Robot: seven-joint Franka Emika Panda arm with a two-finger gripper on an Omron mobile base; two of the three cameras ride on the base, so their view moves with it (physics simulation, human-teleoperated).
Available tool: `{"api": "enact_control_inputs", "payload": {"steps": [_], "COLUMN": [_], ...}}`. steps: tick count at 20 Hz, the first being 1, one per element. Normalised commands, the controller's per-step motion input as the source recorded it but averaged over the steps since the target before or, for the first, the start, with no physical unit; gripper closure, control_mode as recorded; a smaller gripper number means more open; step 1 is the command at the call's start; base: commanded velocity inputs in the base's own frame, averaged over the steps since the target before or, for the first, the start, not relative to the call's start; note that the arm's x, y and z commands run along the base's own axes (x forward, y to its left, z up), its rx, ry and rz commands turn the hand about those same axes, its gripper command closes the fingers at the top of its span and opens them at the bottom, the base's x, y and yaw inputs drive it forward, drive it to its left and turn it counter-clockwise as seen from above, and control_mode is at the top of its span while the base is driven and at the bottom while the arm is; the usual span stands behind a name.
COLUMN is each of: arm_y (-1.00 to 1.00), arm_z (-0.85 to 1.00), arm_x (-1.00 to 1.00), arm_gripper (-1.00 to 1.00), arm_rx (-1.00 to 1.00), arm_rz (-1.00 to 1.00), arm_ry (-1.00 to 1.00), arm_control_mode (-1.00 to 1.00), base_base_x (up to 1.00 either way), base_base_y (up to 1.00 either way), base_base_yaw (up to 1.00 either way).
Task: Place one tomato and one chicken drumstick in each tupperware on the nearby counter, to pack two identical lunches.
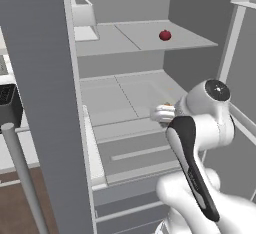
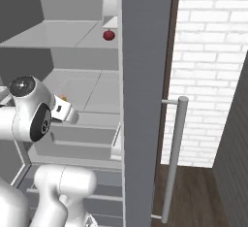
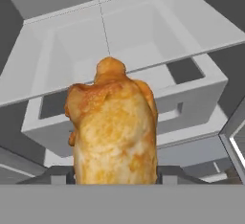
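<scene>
A golden-brown chicken drumstick stands between my gripper's fingers in the hand view, fat end toward the camera, and my gripper is shut on it. From the base views my gripper reaches into an open fridge, just above the middle shelf, with a bit of orange drumstick showing past the hand. A dark red tomato lies on the upper shelf, well above and behind the gripper. The tupperware is out of view, and only the edge of the counter shows.
The open fridge door stands beside the arm, with its long bar handle. Below the held drumstick sits a white drawer. A white bin is fixed to the inside of the fridge door. A brick wall lies right.
</scene>
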Motion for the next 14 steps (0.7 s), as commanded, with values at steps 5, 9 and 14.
{"api": "enact_control_inputs", "payload": {"steps": [5, 9, 14], "arm_y": [0.0, 0.0, 0.0], "arm_z": [0.0, 0.0, 0.0], "arm_x": [0.0, 0.0, 0.0], "arm_gripper": [1.0, 1.0, 1.0], "arm_rx": [0.0, 0.0, 0.0], "arm_rz": [0.0, 0.0, 0.0], "arm_ry": [0.0, 0.0, 0.0], "arm_control_mode": [1.0, 1.0, 1.0], "base_base_x": [-1.0, -1.0, -1.0], "base_base_y": [0.0, 0.0, 0.0], "base_base_yaw": [0.05, 0.2, 0.51]}}
